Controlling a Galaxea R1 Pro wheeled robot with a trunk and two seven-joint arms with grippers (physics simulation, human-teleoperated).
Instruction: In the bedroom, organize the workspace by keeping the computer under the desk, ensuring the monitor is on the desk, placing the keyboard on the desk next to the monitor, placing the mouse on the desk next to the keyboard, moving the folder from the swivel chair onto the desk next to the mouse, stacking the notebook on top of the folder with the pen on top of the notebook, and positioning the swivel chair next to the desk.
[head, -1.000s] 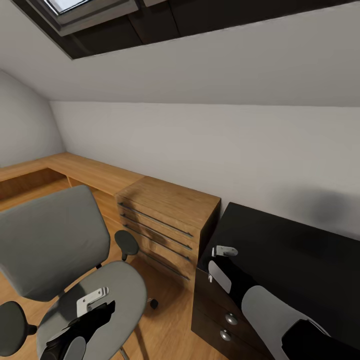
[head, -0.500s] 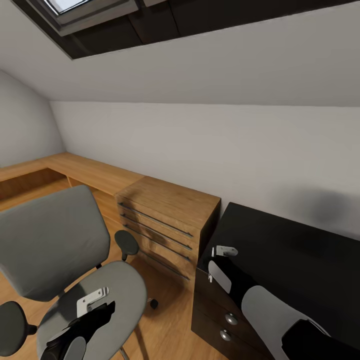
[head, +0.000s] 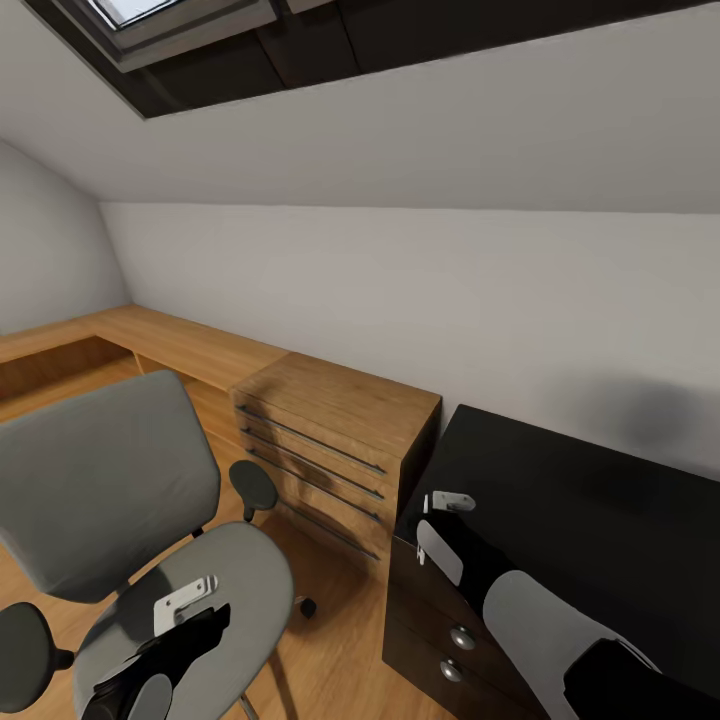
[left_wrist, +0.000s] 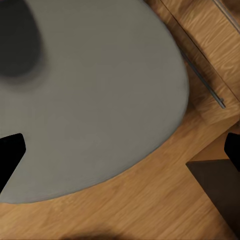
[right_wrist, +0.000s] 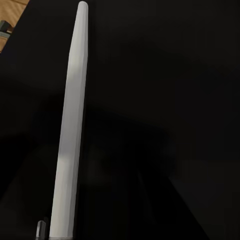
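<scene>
While the left gripper (head: 185, 605) hangs over the swivel chair (head: 120, 500) seat, jaws spread with nothing between, we note the right gripper (head: 440, 505) above the near-left corner of the black worktop (head: 570, 500) — jaws pinching the white pen (right_wrist: 70, 130). A light-wood chest of drawers (head: 330, 440) stands left of the worktop.

From the head we look forward and down: swivel chair (head: 150, 560) at 8 o'clock, black worktop (head: 590, 520) at 4. Our left wrist view stares close onto the same chair seat (left_wrist: 95, 95); our right wrist view hugs the worktop (right_wrist: 165, 100).
</scene>
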